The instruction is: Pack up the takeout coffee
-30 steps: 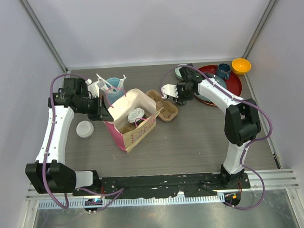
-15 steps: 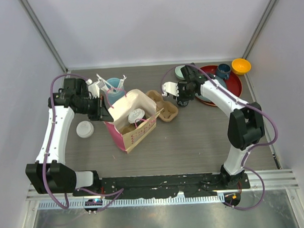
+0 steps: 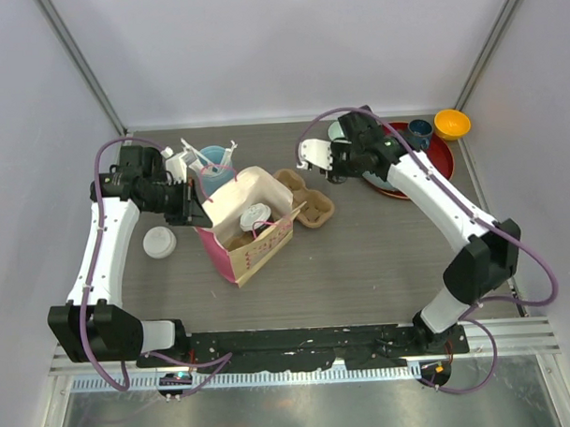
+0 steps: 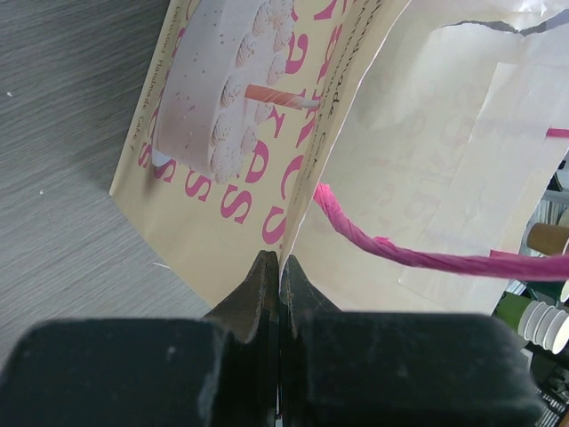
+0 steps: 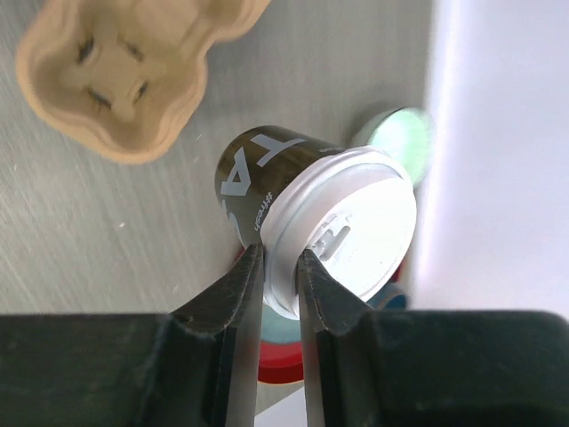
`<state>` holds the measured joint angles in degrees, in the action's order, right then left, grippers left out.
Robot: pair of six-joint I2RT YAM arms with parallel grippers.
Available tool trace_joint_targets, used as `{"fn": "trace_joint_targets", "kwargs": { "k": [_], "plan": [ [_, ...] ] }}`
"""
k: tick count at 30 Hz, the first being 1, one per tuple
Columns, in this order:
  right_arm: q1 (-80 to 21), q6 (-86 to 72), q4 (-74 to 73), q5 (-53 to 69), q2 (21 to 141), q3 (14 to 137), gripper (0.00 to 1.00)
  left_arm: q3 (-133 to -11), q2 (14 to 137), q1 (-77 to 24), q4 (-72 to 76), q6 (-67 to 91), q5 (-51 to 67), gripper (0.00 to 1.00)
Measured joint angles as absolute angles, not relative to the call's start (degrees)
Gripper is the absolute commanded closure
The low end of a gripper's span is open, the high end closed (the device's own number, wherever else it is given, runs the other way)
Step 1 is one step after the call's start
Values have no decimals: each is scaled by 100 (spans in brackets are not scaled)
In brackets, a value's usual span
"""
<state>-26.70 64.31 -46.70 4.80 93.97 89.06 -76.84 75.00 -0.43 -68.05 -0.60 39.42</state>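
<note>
My right gripper is shut on the white lid rim of a black takeout coffee cup. It holds the cup roughly upright, above the table behind the cardboard cup carrier. The lid faces the wrist camera between my fingertips. My left gripper is shut on the rim of the cream paper bag, holding its mouth open; the pinch shows in the left wrist view. A white-lidded cup stands inside the bag. A round white lid lies on the table left of the bag.
A light-blue cup of white utensils stands behind the bag. A red tray with a dark-blue mug sits at the back right, an orange bowl beside it. The bag's pink handle hangs across its mouth.
My right gripper has lifted the coffee cup off the table and carried it up and back, with the arm stretching out. The left arm and the bag have not moved.
</note>
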Motion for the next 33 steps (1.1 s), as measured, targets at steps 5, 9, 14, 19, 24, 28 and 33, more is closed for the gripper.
{"fn": "trace_joint_targets", "kwargs": {
  "k": [5, 9, 14, 19, 24, 28, 33],
  "plan": [
    [-3363, 6243, -5006, 301, 8858, 10047, 99, -7717, 7507, -45, -6807, -78, 3898, 98],
    [-4211, 6193, -5159, 45, 8648, 10940, 99, -7789, 7529, -64, -6805, -102, 3835, 95],
    [-5415, 6318, -5627, -187, 8794, 11675, 99, -7863, 7561, -67, -6812, -152, 3743, 93],
    [-6031, 6604, -6307, -64, 9437, 12331, 99, -7907, 7568, -67, -6840, -207, 3706, 97],
    [-6143, 6963, -6823, 333, 10029, 12477, 99, -7964, 7592, -67, -6897, -268, 3710, 100],
    [-6243, 7181, -7083, 572, 10359, 12615, 99, -7970, 7612, -67, -6925, -329, 3732, 100],
    [-6466, 7441, -7164, 902, 10619, 12704, 99, -7970, 7614, -69, -6952, -353, 3767, 100]
  ]
}}
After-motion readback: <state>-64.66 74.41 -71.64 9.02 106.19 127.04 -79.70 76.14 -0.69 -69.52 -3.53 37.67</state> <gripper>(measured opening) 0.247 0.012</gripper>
